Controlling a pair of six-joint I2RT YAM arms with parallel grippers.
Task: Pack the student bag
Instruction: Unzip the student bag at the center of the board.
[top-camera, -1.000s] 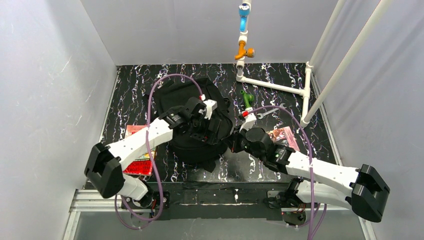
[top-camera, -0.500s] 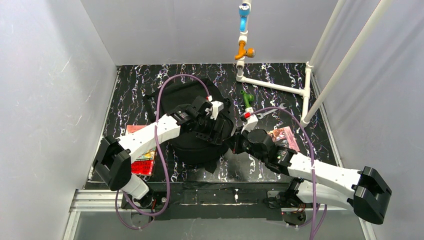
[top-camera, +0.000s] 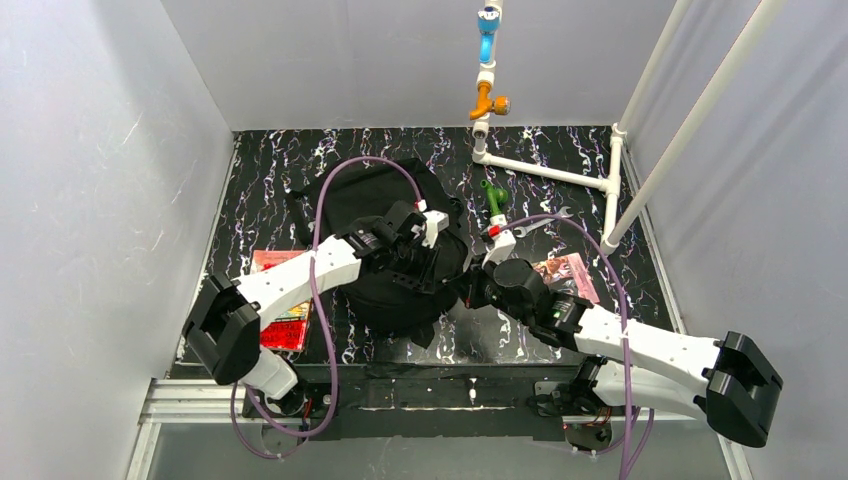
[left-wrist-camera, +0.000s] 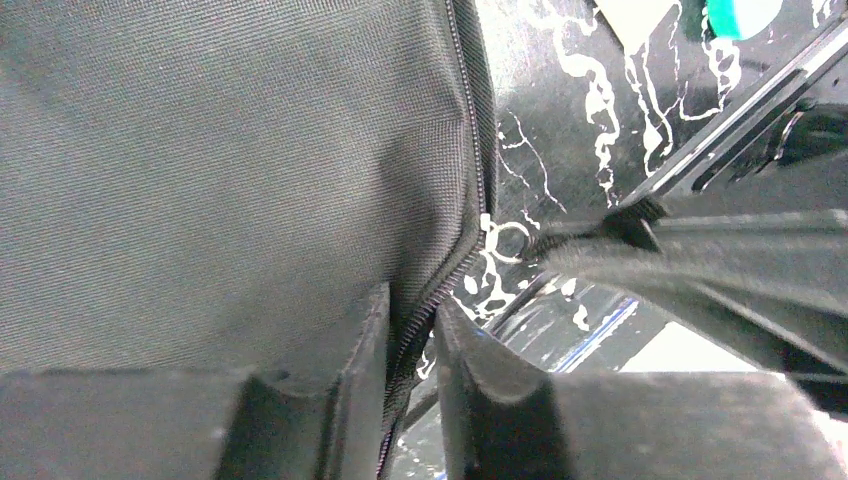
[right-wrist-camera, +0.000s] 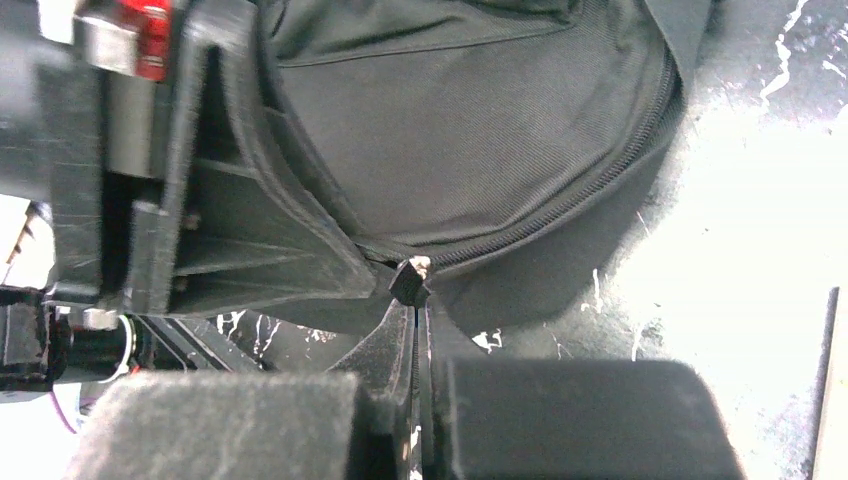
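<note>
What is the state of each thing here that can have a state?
student bag: lying flat, zipper shut where visible
right gripper: shut on the zipper pull
left gripper: jaws narrow around the bag's zipper, grip unclear
red book: closed, lying flat

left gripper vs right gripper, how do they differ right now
The left gripper has its jaws slightly apart, astride the zipper seam of the student bag; the right gripper is shut, pinching the zipper pull. The left reaches over the bag; the right from beside it. Both are at the zipper.
</note>
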